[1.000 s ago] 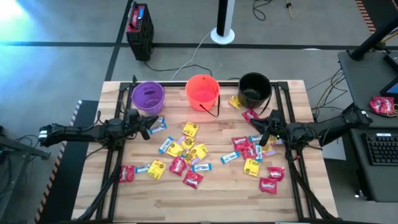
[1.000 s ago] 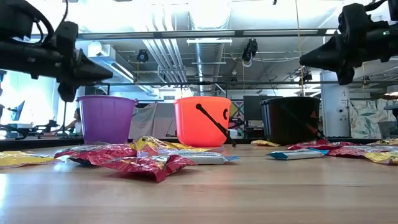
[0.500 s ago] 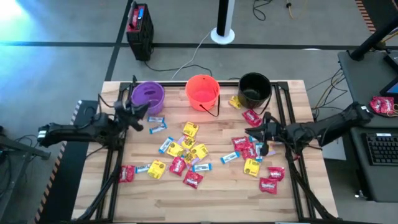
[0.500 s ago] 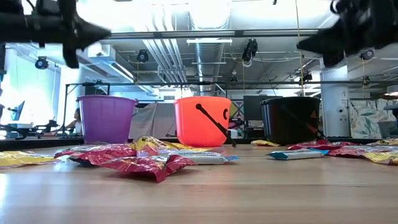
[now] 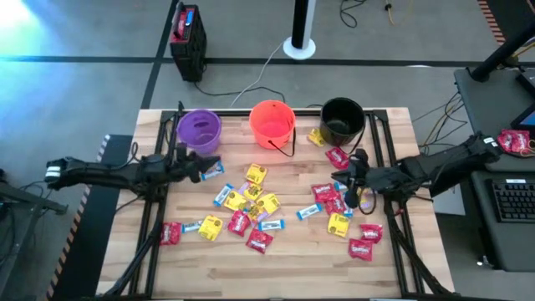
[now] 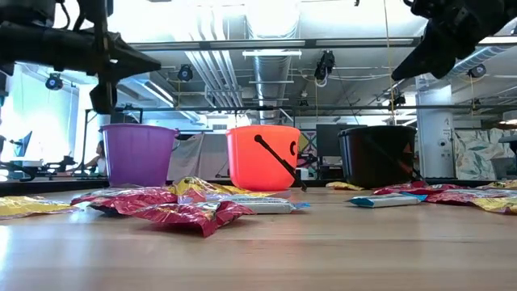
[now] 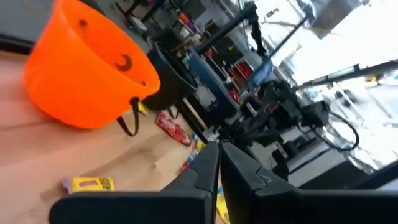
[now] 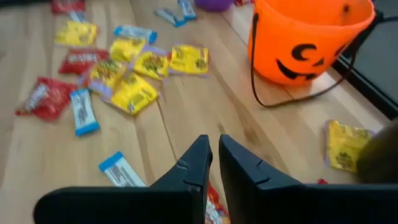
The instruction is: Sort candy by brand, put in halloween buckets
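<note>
Three halloween buckets stand in a row at the table's far edge: purple [image 5: 199, 130], orange [image 5: 272, 123] with a thin black handle, and black [image 5: 342, 119]. Candy [image 5: 251, 205] in red, yellow and blue-and-white wrappers lies flat, scattered over the middle and right of the table. My left gripper [image 5: 211, 172] hovers shut and level above the table, near the purple bucket [image 6: 137, 153], with nothing in it [image 7: 219, 148]. My right gripper [image 5: 344, 182] hovers shut over candy below the black bucket. It slants down and holds nothing [image 8: 214, 142].
Black frame rails [image 5: 150, 226] run along the table's left and right sides under the arms. One yellow packet [image 5: 316, 136] lies between the orange and black buckets. A desk with a keyboard [image 5: 510, 201] stands off the right edge. Bare wood lies along the near edge.
Both grippers have risen higher above the table. My left gripper has rolled about its own axis while staying level. My right gripper has tipped its fingers downward toward the candy. Both stay shut, and no candy or bucket has moved.
</note>
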`<state>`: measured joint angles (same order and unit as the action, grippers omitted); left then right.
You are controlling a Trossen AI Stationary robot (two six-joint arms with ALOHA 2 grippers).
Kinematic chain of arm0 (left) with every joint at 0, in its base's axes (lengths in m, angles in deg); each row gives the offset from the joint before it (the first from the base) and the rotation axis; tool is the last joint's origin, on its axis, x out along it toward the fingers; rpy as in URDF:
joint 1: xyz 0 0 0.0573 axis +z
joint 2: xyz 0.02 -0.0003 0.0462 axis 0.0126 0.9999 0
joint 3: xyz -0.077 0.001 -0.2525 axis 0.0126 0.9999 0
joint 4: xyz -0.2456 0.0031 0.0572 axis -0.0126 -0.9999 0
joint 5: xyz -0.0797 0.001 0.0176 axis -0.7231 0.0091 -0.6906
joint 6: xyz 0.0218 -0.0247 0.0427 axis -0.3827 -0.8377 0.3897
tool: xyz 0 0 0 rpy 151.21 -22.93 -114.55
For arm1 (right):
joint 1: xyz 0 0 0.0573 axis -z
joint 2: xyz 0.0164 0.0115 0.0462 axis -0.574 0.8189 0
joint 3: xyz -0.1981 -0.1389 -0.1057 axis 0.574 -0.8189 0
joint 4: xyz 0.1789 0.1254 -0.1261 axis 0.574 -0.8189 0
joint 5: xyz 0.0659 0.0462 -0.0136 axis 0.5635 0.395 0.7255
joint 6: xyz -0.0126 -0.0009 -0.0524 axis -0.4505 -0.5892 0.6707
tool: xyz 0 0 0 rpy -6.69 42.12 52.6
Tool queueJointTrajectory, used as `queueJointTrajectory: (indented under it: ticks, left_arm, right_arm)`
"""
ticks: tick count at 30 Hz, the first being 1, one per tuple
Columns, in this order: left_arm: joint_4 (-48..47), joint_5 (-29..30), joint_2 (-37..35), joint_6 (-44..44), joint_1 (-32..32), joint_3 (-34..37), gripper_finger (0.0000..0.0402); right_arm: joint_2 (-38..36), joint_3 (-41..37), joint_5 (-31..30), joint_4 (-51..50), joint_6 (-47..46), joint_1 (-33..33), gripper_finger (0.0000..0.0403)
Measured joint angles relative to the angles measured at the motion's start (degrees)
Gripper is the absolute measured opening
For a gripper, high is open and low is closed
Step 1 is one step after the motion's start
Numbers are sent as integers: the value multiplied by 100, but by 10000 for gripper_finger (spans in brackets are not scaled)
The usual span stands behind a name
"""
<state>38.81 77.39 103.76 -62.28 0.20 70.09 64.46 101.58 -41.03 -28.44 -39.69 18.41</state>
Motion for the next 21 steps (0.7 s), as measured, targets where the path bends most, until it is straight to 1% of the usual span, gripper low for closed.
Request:
queueJointTrajectory:
  ticks: [4, 6, 8, 12, 14, 16, 17, 19, 21]
  left_arm:
    - [624, -3, 440, 782, -286, -187, 0]
    - [677, -1, 636, 1155, -451, -399, 0]
    - [419, 11, 845, 1341, -554, -609, 0]
    - [-476, 49, 1207, 1359, -568, -985, 0]
    - [-950, 50, 1356, 1470, -568, -1184, 0]
    - [-1279, 45, 1519, 1738, -574, -1369, 0]
    - [-1361, 46, 1598, 1916, -576, -1453, 0]
    - [-1349, 45, 1756, 2369, -576, -1622, 0]
    - [-1337, 45, 1908, 2912, -577, -1807, 0]
  right_arm:
    - [349, 95, -23, 8, 239, 2, 28]
    - [498, 120, -42, 28, 570, 2, 28]
    - [644, 120, -42, 16, 664, 2, 28]
    - [922, 120, -35, 158, 317, 4, 28]
    - [1019, 120, 122, 171, -297, 8, 28]
    - [1089, 120, 585, 107, -1005, 96, 28]
    - [1122, 120, 824, 45, -1488, 174, 28]
    - [1173, 120, 1116, -227, -2654, 351, 29]
    - [1254, 120, 1299, -584, -3251, 543, 30]
